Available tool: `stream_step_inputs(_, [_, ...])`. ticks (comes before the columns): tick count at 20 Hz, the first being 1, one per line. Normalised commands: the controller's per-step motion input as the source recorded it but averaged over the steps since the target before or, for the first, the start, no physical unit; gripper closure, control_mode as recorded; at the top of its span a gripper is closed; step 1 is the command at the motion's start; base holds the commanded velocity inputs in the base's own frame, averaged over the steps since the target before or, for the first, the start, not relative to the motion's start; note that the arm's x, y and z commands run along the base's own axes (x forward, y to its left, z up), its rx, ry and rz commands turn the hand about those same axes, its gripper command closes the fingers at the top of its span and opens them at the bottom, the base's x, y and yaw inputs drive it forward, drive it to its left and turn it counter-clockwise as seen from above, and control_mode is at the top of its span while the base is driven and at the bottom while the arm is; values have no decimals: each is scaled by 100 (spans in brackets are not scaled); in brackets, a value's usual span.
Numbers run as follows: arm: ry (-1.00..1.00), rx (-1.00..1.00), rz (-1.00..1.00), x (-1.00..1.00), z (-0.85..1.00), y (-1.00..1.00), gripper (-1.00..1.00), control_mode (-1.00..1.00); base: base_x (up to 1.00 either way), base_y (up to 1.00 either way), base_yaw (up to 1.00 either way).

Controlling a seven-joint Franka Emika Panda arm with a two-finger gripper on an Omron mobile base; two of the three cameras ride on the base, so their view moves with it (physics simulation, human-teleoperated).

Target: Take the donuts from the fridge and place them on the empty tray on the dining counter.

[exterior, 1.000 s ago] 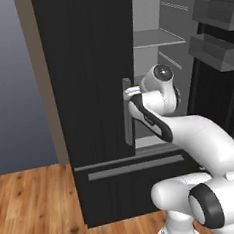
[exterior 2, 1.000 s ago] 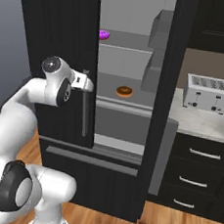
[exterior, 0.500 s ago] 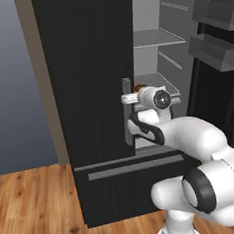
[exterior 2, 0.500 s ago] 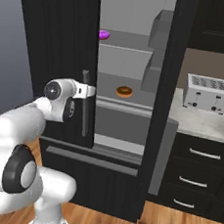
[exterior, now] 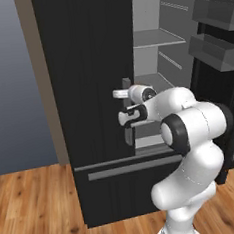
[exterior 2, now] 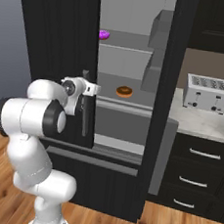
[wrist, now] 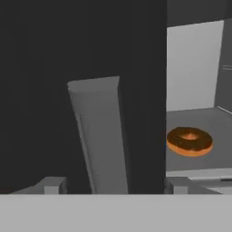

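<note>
The black fridge [exterior: 84, 66] has its left door shut and its right door swung open. My gripper [exterior: 123, 105] is at the left door's grey bar handle [wrist: 99, 136], open, one fingertip on each side of the bar with a gap at both. The orange-brown glazed donut [wrist: 189, 140] lies on a middle shelf [exterior 2: 124, 91], right of the handle. On the shelf above it sits the purple donut [exterior 2: 103, 35]. The empty tray and the dining counter are out of view.
The open right door [exterior: 217, 30] carries grey bins and stands at the right. A toaster [exterior 2: 207, 93] sits on a marble counter [exterior 2: 206, 122] over black drawers [exterior 2: 196, 168] beside the fridge. Wood floor [exterior: 31, 207] lies in front.
The arm has risen more upright, with its elbow higher in front of the fridge. The hand has stayed at the handle, and its fingers are still wide open around the bar.
</note>
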Motion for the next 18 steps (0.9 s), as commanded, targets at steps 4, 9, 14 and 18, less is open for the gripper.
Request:
stream_step_inputs(4, [18,3,2,100,0,0,100,-100,0,0,0])
stream_step_inputs(9, [18,3,7,92,0,0,100,-100,0,0,0])
stream_step_inputs(14, [40,-2,5,3,65,2,100,-100,0,0,0])
stream_step_inputs(18, [62,-3,0,-24,100,33,100,-100,0,0,0])
